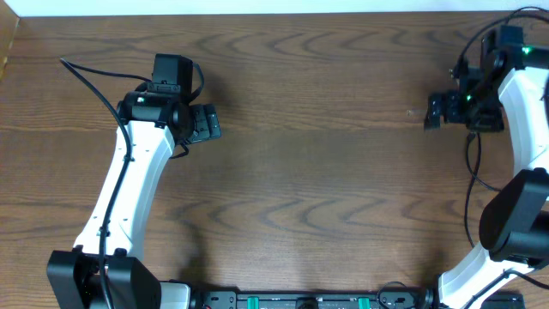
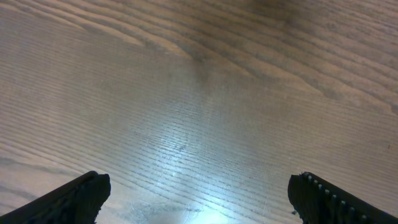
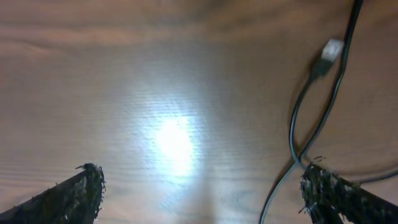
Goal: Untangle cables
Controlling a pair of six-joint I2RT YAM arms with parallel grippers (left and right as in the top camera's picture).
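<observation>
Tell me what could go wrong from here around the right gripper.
1. The black cords cross close beside one finger of the open right gripper, not between its jaws; closing here may grab nothing or nudge them.
2. Pulling by the plug could tighten that crossing rather than free it.
3. The open left gripper sees only bare table, so nothing would hold the other strand.

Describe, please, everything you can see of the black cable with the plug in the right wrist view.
The black cable is thin, flexible and rubbery-looking. It ends in a small plug with a dark body and silvery metal tip. It lies slack on the wooden table, curving from the plug and crossing a second dark strand near one finger of the open right end effector; nothing grips it.
</observation>
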